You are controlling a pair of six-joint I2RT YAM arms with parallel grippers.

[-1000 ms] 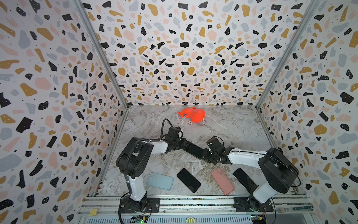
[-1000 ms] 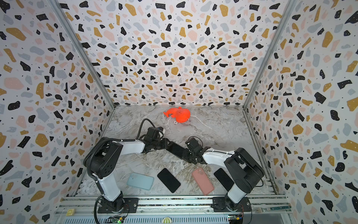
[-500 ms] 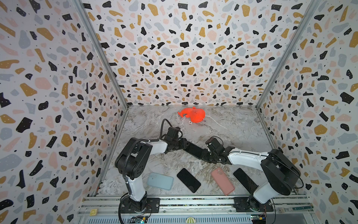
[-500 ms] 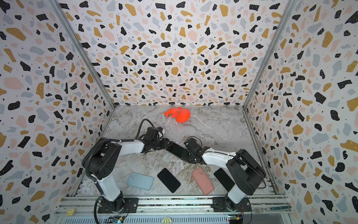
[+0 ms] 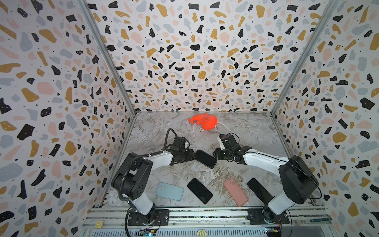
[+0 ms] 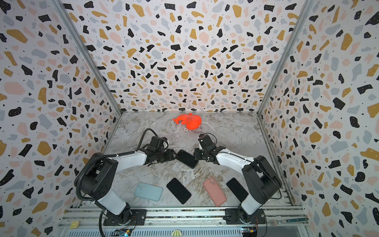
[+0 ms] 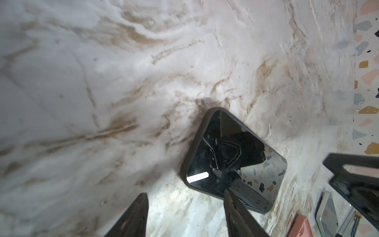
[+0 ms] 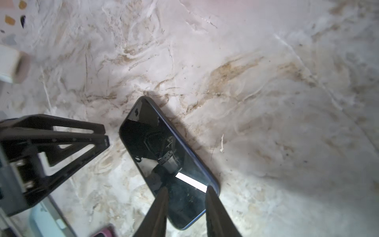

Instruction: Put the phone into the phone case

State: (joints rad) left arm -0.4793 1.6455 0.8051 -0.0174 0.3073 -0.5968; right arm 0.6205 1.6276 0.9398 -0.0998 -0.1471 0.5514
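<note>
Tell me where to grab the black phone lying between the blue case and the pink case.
Likely across its two long edges, straight down from above. The black phone lies flat and thin on the table, slanted, so turn the jaws to match; the blue case and pink case sit clear of it.

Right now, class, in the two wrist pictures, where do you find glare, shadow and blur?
Left wrist view: a white bar of glare on the phone screen, which also mirrors the speckled wall; the far table looks soft. Right wrist view: another bright bar on the screen, and a dark shadow on the table beside the phone.
</note>
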